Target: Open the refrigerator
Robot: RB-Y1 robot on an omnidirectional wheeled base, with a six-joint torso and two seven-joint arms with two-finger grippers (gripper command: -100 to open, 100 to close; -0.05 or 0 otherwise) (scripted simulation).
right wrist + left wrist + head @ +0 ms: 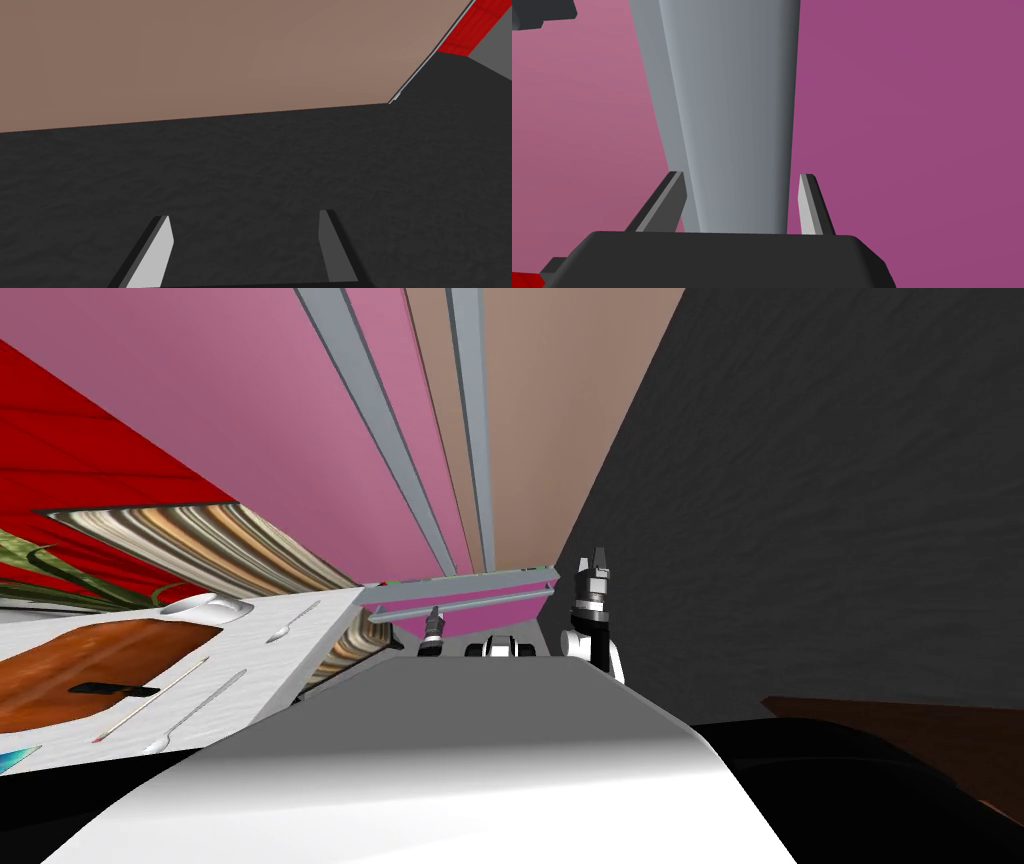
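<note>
The refrigerator (330, 418) has a pink door on the left and a tan door (545, 418) on the right, with two long grey handles (395, 438) between them. Below them a pink panel carries a grey bar (470, 591). My left gripper (432, 623) sits at that bar. In the left wrist view a grey handle (737, 125) runs between the fingers of the left gripper (742, 205), which close in on its two sides, with pink surface (912, 125) behind. My right gripper (598, 563) is raised beside a dark wall, open (245, 250) and holding nothing.
A white counter (290, 653) stands close on the left with a brown board (100, 663), spoons (293, 622) and a plant (40, 568). A dark grey wall (830, 508) rises along the right. A brown surface (920, 738) lies at the lower right.
</note>
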